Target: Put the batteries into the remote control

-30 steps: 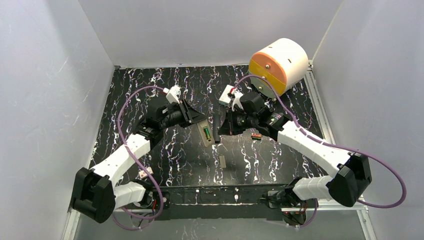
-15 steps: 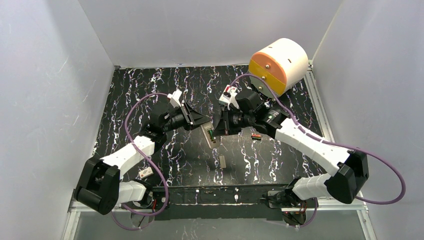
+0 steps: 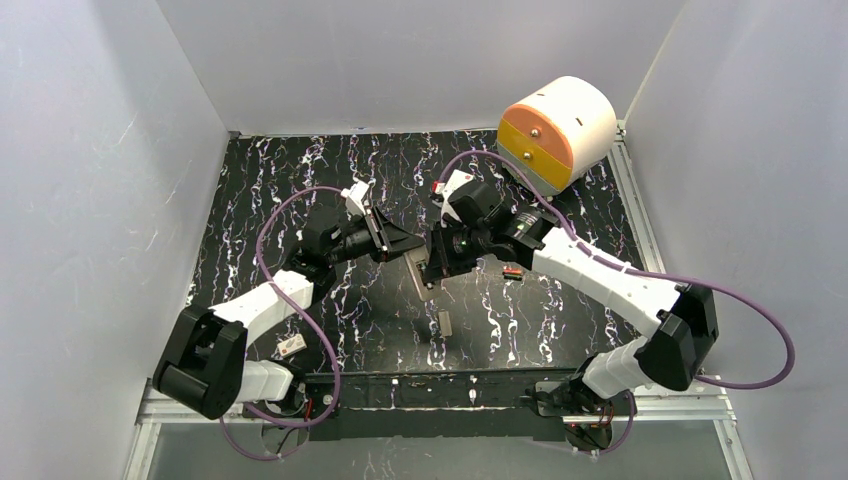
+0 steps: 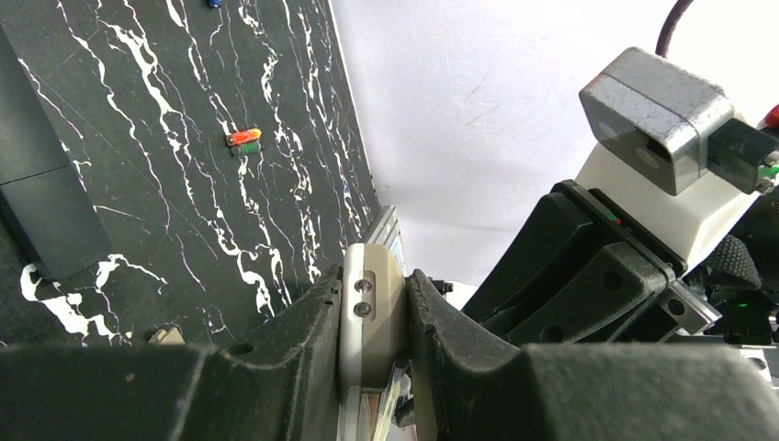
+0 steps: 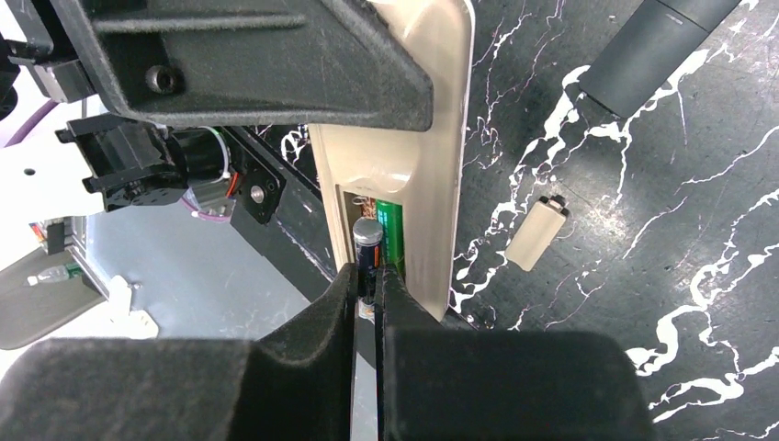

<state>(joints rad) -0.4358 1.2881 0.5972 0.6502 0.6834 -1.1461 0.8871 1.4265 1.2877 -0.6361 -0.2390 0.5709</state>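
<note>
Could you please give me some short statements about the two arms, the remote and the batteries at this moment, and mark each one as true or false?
1. The left end effector grips the remote control. True.
2. The battery bay of the remote is empty. False: a green battery lies in it.
3. The right end effector holds a dark battery at the bay. True.
4. The small beige cover is fitted on the remote. False: it lies on the table, apart from the remote.
5. No batteries lie on the table. False: loose batteries, red and green, lie there side by side.
</note>
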